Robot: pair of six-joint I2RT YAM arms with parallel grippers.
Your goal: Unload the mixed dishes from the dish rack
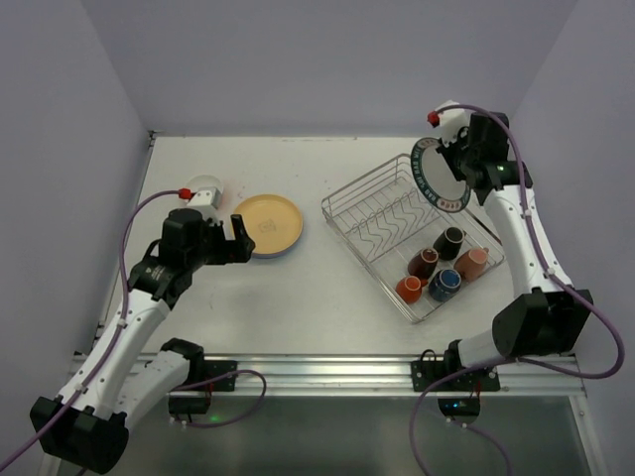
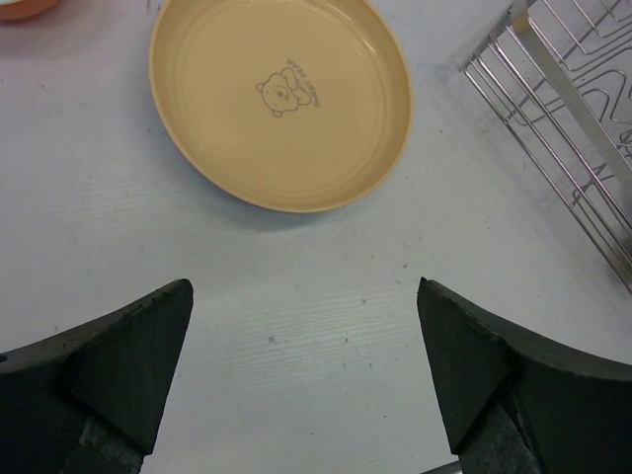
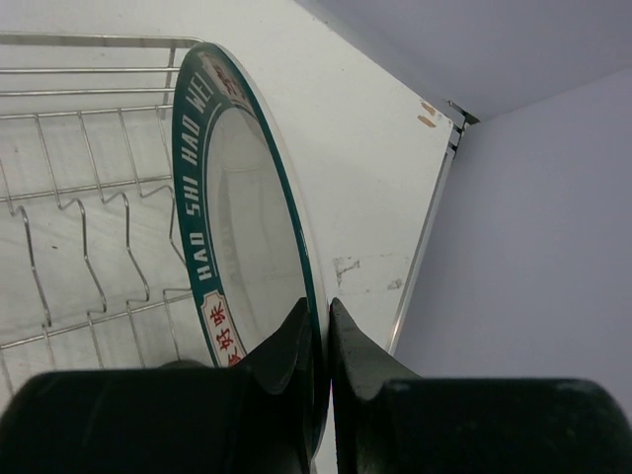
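My right gripper (image 1: 458,159) (image 3: 318,301) is shut on the rim of a white plate with a dark teal patterned rim (image 1: 438,176) (image 3: 237,197). It holds the plate on edge above the far right corner of the silver wire dish rack (image 1: 382,213) (image 3: 79,197). Several small mugs (image 1: 444,268) stand in the rack's near end. My left gripper (image 1: 238,236) (image 2: 304,286) is open and empty, just short of a tan plate (image 1: 268,222) (image 2: 281,99) lying flat on the table. A bluish edge shows under the tan plate.
An orange and white bowl (image 1: 205,185) (image 2: 20,8) sits behind my left wrist, partly hidden. The rack's corner (image 2: 583,118) lies to the right of the left gripper. Purple walls close the table's back and sides.
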